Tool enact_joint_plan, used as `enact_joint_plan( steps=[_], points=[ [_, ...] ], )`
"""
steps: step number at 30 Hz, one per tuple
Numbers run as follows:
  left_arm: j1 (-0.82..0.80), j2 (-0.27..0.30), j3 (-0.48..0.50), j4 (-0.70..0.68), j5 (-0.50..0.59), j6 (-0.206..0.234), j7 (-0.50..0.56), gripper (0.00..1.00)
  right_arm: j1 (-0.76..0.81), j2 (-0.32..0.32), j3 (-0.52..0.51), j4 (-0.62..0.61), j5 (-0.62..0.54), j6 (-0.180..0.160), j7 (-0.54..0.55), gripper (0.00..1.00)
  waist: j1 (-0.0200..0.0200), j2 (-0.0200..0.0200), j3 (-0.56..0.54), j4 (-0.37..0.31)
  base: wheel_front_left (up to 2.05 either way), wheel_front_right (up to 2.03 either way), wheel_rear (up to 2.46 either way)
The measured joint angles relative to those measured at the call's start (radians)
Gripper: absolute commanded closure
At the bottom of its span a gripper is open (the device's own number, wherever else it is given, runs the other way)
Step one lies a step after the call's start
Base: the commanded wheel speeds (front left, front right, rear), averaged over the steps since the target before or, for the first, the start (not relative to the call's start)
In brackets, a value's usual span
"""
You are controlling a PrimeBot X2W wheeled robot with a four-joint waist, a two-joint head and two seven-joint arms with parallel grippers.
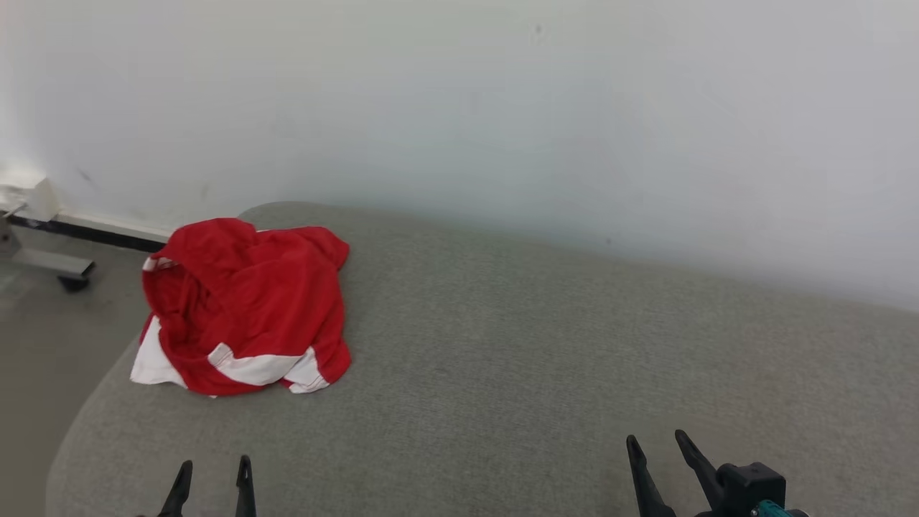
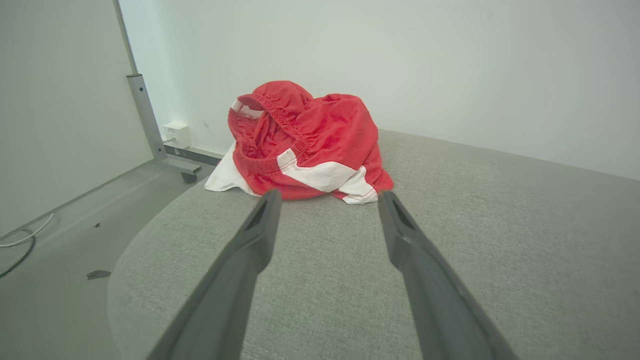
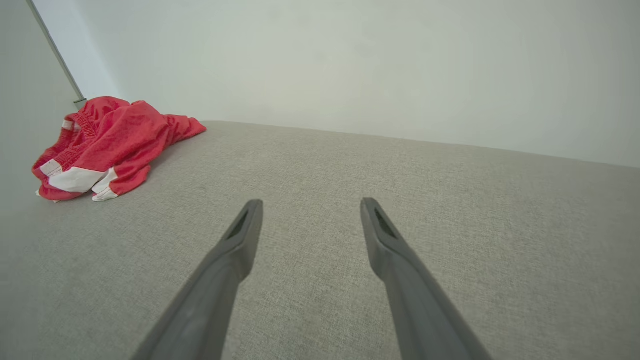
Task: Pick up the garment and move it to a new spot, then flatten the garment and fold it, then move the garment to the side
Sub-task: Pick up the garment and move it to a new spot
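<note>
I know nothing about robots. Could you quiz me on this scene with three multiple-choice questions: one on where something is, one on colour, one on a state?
1. Where on the grey surface does the garment lie?
A. Far left corner
B. Middle
C. Right end

2. What colours is the garment?
A. Blue and yellow
B. Red and white
C. All black

3. How do the left end effector and right end effector stand?
A. Both open, holding nothing
B. Both shut on the garment
C. One open, one shut on the garment

Answers:
1 A: it sits at the surface's left, straight ahead of the left end effector.
2 B: red cloth with white panels.
3 A: both wrist views show them spread wide, short of the garment.
</note>
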Motion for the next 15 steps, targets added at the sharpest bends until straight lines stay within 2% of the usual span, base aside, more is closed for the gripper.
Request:
enact_joint_plan(
  steps=[8, 15],
  points=[
    [0.013, 0.007, 0.026, -0.048, -0.007, 0.03, 0.0, 0.0, -0.05, 0.0, 0.045, 0.022, 0.011, 0.0, -0.016, 0.0, 0.0, 0.0, 0.008, 0.116, 0.0, 0.0, 0.0],
    [0.036, 0.006, 0.047, -0.092, -0.016, 0.061, 0.0, 0.0, -0.096, 0.0, 0.077, 0.049, 0.019, 0.0, -0.026, 0.0, 0.0, 0.0001, 0.042, 0.164, 0.0, 0.0, 0.0]
  ],
)
